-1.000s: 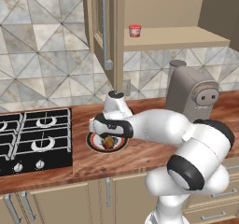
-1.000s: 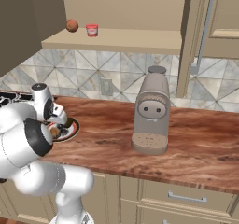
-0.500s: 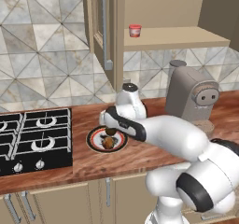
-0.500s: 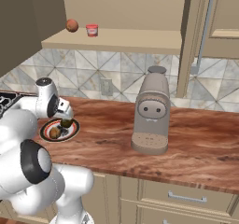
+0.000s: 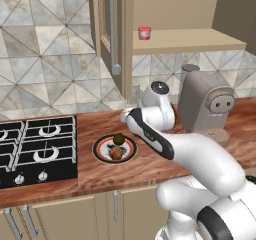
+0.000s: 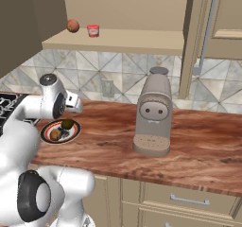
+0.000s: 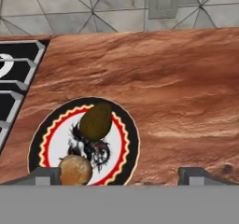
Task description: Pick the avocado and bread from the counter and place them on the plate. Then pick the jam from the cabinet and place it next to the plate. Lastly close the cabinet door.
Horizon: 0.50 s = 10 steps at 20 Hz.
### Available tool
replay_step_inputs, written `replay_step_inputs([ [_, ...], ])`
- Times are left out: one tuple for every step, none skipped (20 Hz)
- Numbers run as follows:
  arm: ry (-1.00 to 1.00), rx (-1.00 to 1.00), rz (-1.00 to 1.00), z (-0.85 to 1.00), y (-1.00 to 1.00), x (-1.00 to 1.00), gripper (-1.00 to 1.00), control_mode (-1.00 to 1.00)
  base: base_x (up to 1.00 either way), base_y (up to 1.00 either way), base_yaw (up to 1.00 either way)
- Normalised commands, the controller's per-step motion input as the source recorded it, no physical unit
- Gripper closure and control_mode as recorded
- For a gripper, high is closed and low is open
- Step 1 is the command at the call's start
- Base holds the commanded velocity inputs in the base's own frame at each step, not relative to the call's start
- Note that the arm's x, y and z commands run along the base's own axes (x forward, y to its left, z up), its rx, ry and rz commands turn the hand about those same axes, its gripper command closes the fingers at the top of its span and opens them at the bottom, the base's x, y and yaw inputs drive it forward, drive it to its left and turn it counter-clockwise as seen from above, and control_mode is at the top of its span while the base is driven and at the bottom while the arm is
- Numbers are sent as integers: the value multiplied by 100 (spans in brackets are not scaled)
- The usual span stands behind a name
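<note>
Two foods are already sitting on the plate [image 5: 101, 151]: the avocado [image 5: 119, 139] and the bread [image 5: 116, 153], touching or nearly so, with the bread on the plate's near side in the left base view. Left of the plate, a black stove [image 5: 35, 146] is taking up the end of the bench [image 5: 100, 171]. Just right of the plate and above the bench, the hand [image 7: 119, 174] is hanging empty with its fingers spread wide, its camera looking down on both foods and the bare wood beside them. Right of the plate and high above it, the jam [image 5: 144, 32] is standing on the open cabinet shelf [image 5: 185, 36], with a small orange-brown ball [image 6: 73, 25] beside it in the right base view. The cabinet door [image 5: 107, 31] is hanging open, edge-on above the plate. Farther right of the plate, a grey coffee machine [image 5: 204, 104] is occupying the bench under that shelf.

By the look of things, the jam is the step now in hand. Doing it well likely means lifting clear of the plate before swinging right, passing between the door's edge and the coffee machine, and approaching the jar level with the shelf, fingers straddling its sides. The jar is small, so centring before closing matters; a nudge could tip it or push it deeper.
</note>
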Motion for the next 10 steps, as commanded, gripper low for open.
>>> replay_step_inputs([
  [-19,0,1,64,-52,-18,-100,-100,0,0,0],
  [-13,0,0,68,-51,-20,-100,-100,0,0,0],
  [-12,0,0,67,-51,-22,-100,-100,0,0,0],
  [-10,0,0,67,-47,-16,-100,-100,0,0,0],
  [-10,0,0,63,-46,-16,-100,-100,0,0,0],
  [-10,0,0,64,-42,-18,-100,-100,0,0,0],
  [-8,0,0,64,-37,-14,-100,-100,0,0,0],
  [-7,0,0,64,-31,-13,-100,-100,0,0,0],
  [-5,0,0,66,-26,-9,-100,-100,0,0,0],
  [-7,0,0,69,-26,-6,-100,-100,0,0,0],
])
